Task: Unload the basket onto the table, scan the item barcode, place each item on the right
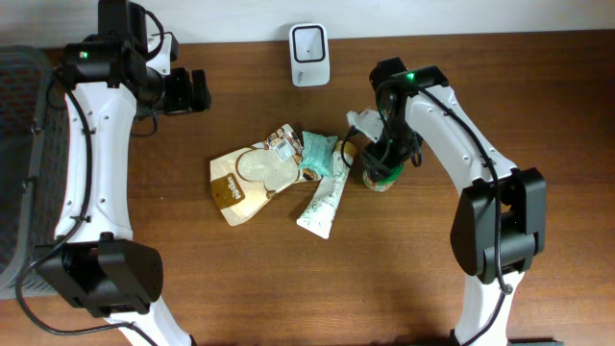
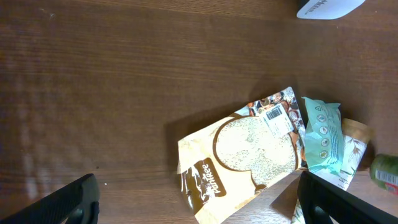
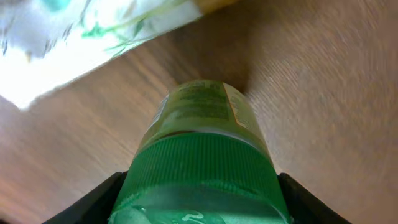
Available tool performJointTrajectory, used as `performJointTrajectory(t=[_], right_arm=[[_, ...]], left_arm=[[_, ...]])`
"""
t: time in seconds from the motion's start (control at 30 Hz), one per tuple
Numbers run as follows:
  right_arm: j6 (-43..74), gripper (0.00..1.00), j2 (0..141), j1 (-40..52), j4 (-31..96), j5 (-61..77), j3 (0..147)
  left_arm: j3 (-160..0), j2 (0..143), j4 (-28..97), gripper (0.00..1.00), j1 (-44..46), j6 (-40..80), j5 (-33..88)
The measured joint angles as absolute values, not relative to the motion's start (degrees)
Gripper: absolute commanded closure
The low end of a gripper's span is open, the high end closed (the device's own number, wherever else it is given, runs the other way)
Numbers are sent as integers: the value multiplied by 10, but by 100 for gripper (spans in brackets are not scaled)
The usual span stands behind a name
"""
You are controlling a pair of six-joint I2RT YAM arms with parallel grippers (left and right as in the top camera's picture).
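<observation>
A small bottle with a green cap [image 3: 202, 124] stands on the wooden table, right of the pile of packets [image 1: 381, 175], and shows at the right edge of the left wrist view [image 2: 387, 171]. My right gripper [image 3: 202, 199] comes down over it [image 1: 382, 163], and its fingers are still apart around the cap. My left gripper [image 1: 200, 91] hangs open at the back left, well away from the items, with nothing between its fingers [image 2: 199, 205]. A white barcode scanner [image 1: 309, 54] stands at the back edge [image 2: 326, 7].
Left of the bottle lie a beige bag with a barcode label [image 1: 252, 178] [image 2: 249, 155], a teal packet [image 1: 318, 154] [image 2: 322, 137] and a white and green sachet [image 1: 322, 204] [image 3: 93, 31]. A grey basket [image 1: 19, 144] sits at the left table edge.
</observation>
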State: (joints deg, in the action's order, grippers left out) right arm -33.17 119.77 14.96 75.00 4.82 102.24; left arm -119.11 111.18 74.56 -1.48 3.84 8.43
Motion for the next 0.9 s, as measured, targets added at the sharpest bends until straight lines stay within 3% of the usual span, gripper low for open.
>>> performJointTrajectory(t=[0.2,0.5,0.53,0.6,0.9], right_arm=[[-524,33,1198,150,750,49,1022],[-715,37,1198,150,747,50,993],[-722,34,1198,150,746,50,984],[-728,2,1198,150,741,50,969],[-685,2,1198,149,716,52,944]], left_arm=[[-1191,1112,746,1,-15,38,84],[-1191,1112,746,1,-15,38,84],[-1191,1112,746,1,-15,38,84],[-1191,1112,746,1,-15,39,84],[-1191,1112,746,1,-15,38,84]])
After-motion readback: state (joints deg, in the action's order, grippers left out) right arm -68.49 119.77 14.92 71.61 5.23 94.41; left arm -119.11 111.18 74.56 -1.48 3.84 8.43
